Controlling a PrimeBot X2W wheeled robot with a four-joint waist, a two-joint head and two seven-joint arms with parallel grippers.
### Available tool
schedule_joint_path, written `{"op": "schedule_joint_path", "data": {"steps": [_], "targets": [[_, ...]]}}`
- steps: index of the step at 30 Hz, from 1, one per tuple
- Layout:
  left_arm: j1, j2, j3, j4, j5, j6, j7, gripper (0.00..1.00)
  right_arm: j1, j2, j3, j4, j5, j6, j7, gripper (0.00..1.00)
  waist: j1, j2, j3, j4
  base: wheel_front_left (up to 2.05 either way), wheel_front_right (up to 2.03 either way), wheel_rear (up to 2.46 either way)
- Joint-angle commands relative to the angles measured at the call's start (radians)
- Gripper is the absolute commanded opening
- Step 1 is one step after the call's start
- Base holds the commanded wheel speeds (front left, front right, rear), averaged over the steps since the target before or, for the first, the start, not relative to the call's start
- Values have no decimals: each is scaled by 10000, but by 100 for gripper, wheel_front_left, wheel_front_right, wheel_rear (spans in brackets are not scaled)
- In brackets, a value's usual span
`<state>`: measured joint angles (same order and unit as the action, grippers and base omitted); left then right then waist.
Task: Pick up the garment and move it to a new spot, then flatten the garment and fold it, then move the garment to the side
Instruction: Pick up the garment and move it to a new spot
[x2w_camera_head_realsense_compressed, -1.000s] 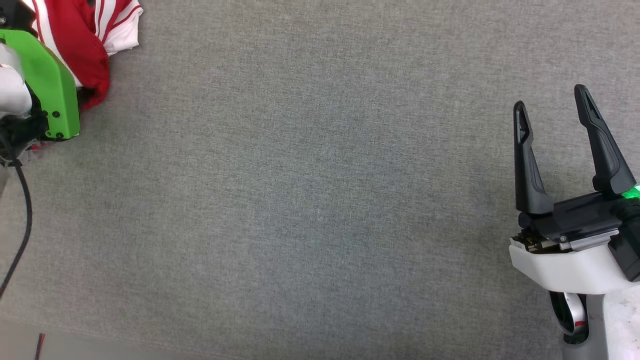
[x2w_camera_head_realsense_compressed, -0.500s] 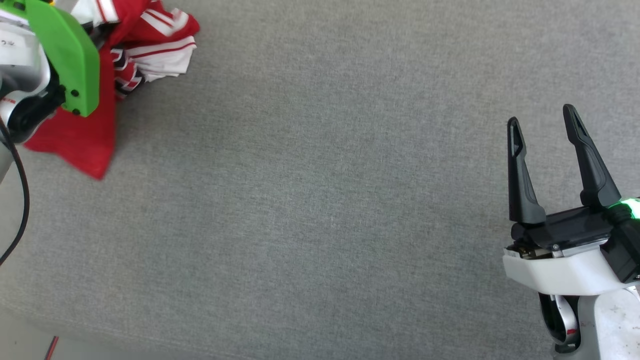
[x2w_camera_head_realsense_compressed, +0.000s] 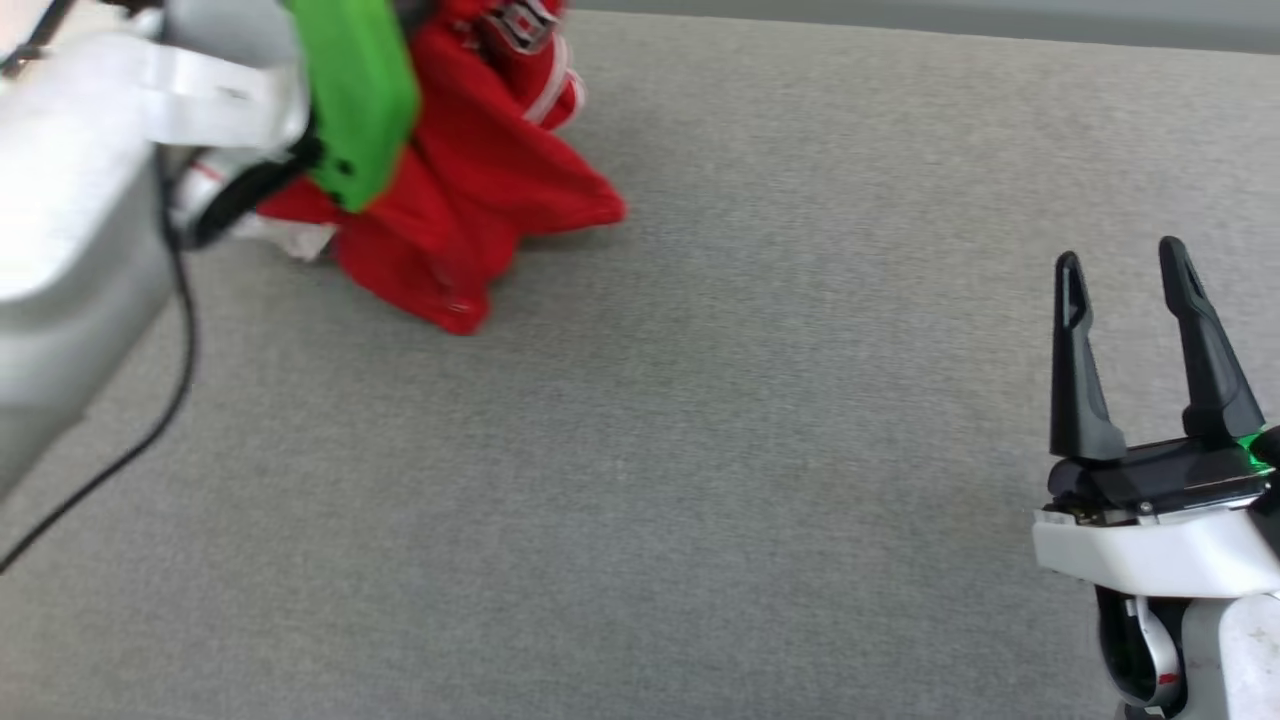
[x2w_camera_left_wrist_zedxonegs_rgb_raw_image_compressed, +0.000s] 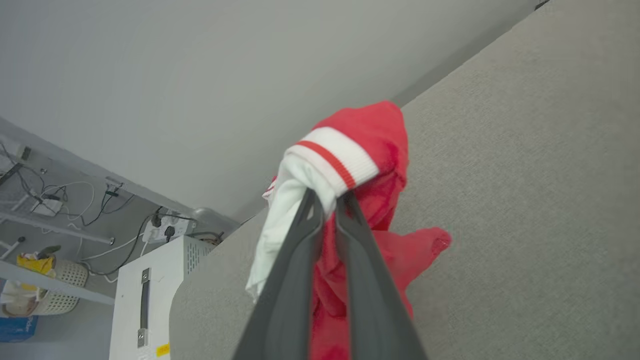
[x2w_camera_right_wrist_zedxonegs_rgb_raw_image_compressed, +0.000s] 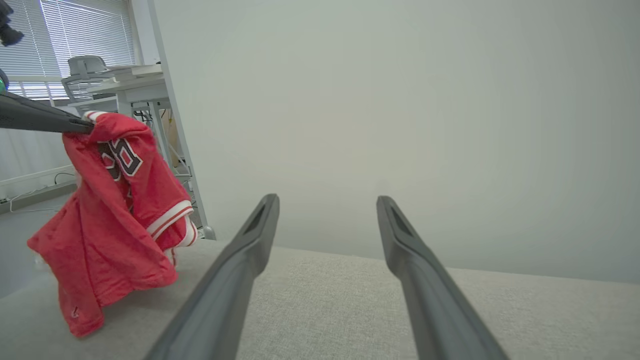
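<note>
At 11 o'clock in the head view, the garment (x2w_camera_head_realsense_compressed: 480, 200) hangs from the left gripper (x2w_camera_left_wrist_zedxonegs_rgb_raw_image_compressed: 327, 200), and its lower folds touch the grey fabric surface (x2w_camera_head_realsense_compressed: 700, 450). The left fingers are clenched on a bunched white sleeve cuff with 1 red stripe. The rest of the shirt drapes below that pinch. The right gripper (x2w_camera_head_realsense_compressed: 1120, 255) sits at 4 o'clock, fingers spread and holding nothing, well apart from the garment.

Hazards from this state:

1. Slip at the pinch. The whole shirt hangs from 1 sleeve edge. The green wrist cover (x2w_camera_head_realsense_compressed: 355, 90) hides the grasp in the head view, and the left wrist view suggests, but does not confirm, that only a shallow fold sits between the 2 fingers. A quick sweep could pull the cuff free.
2. Drag. The trailing hem touches the surface, so friction during a sideways move would load the pinch and stretch the sleeve.
3. Crumpled landing. The fabric is bunched and twisted, so lowering it straight down would likely stack the layers and make flattening harder.
4. Snagging. Loose folds hang near the left fingers and could catch on release.
</note>
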<state>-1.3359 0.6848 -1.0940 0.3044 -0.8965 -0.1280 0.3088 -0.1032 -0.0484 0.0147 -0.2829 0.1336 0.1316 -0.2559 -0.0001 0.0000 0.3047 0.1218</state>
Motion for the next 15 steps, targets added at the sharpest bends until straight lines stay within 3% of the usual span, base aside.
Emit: {"op": "schedule_joint_path", "data": {"steps": [1, 6, 15], "targets": [[-167, -334, -166, -147, 148, -27, -3, 0, 78, -20, -97, -9, 122, -9, -59, 100, 1, 0, -162, -548, 0, 0, 0], [-55, -1492, -790, -394, 182, -27, -93, 0, 90, -19, -388, -34, 277, -9, -59, 100, 1, 0, -106, -1050, 0, 0, 0], [462, -4124, -1708, 11, 321, -27, -529, 0, -164, -19, -1049, -133, 462, -9, -59, 100, 1, 0, 361, -1650, 0, 0, 0]]}}
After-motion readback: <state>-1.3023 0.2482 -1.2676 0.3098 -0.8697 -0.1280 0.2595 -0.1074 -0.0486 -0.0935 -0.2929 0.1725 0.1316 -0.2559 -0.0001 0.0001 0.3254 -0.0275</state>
